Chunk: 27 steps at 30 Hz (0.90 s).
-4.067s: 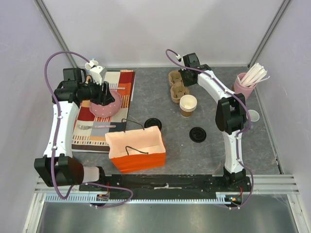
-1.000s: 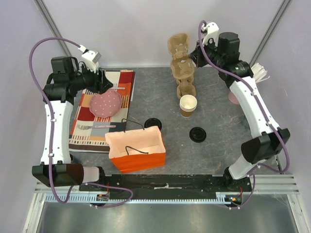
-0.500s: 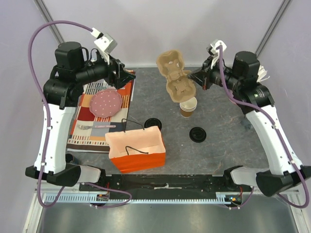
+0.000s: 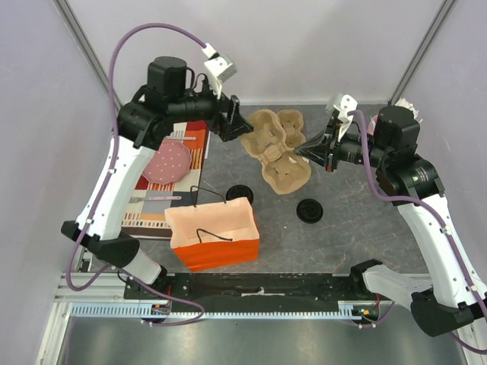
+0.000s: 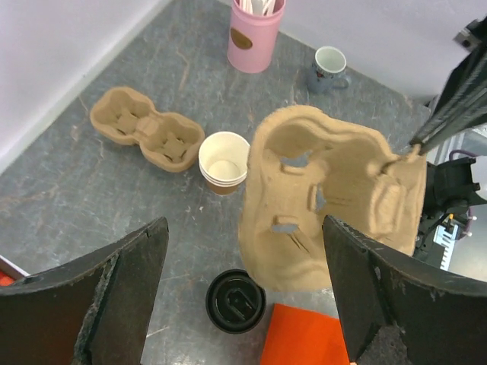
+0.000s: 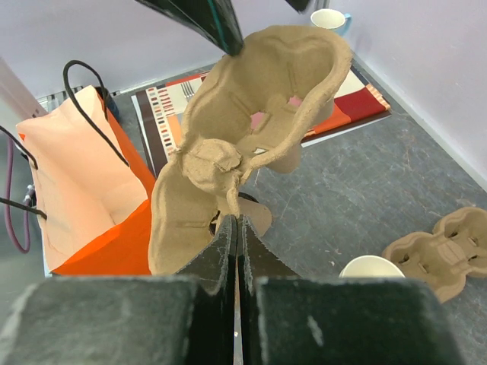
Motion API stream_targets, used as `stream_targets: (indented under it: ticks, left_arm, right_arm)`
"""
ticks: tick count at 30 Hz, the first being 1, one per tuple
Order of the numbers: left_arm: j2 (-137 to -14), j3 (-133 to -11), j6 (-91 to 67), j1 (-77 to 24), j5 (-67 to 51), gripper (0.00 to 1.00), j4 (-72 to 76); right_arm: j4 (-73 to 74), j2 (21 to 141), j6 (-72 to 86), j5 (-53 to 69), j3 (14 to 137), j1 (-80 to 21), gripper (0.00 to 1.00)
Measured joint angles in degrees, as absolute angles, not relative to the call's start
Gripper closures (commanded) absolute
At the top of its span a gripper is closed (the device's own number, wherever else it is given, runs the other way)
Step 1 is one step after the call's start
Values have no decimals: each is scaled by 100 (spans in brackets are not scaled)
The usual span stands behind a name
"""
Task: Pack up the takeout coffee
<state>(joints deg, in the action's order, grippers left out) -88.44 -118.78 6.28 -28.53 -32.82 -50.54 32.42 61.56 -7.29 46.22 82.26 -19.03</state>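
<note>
No lidded takeout coffee shows in any view. Lidless brown paper cups (image 5: 223,161) with cream insides stand on the grey table; in the top view the carrier hides them. My right gripper (image 4: 308,150) (image 6: 237,220) is shut on the edge of a brown pulp cup carrier (image 4: 272,150) (image 5: 327,198) (image 6: 243,129), which hangs tilted in the air above the table's middle. Beside the carrier's upper left edge my left gripper (image 4: 234,125) (image 5: 243,228) stands open, gripping nothing.
An open orange paper bag (image 4: 217,236) (image 6: 84,190) stands near the front. Two black lids (image 4: 240,193) (image 4: 310,211) lie on the table. A second pulp carrier (image 5: 144,129), a pink straw holder (image 5: 255,34) and a mug (image 5: 329,65) sit farther back. A pink plate (image 4: 171,161) rests on a striped placemat (image 4: 144,205).
My right gripper has carried the carrier up and towards the middle. My left arm has swung right to the carrier, and its jaws have spread wider.
</note>
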Motion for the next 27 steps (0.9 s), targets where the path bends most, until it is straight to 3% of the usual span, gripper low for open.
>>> stream_targets:
  ticks: [5,8,10,11,18,26,27]
  left_arm:
    - [-9216,-11913,624,-3048,-3181,13,-5105]
    - [-9330,-12001,624,-3120,-3155,21,-5105]
    - [-9356,-12042,624,-3135,-3148,40,-5100]
    - [-9358,-12062,615,-3138,-3148,55,-5105]
    - [-9356,-12095,609,-3138,-3162,96,-5109]
    - [-9185,-11817,591,-3135,-3122,98,-5127]
    - [-9157,-11797,569,-3135,-3076,98,-5127]
  right_arm:
    - [3288,6158,-795,4746,8215,-1931,100]
    - [3304,6182,-829,4786,8215,-1973,100]
    - [3312,6211,-843,4794,8215,-2003,100]
    - [3312,6224,-845,4794,8215,-2014,100]
    - [3332,6313,-867,4737,8215,-2043,100]
    - [3402,6552,-768,4372,8217,-2053,100]
    - [3402,6578,-731,4316,8217,-2053,93]
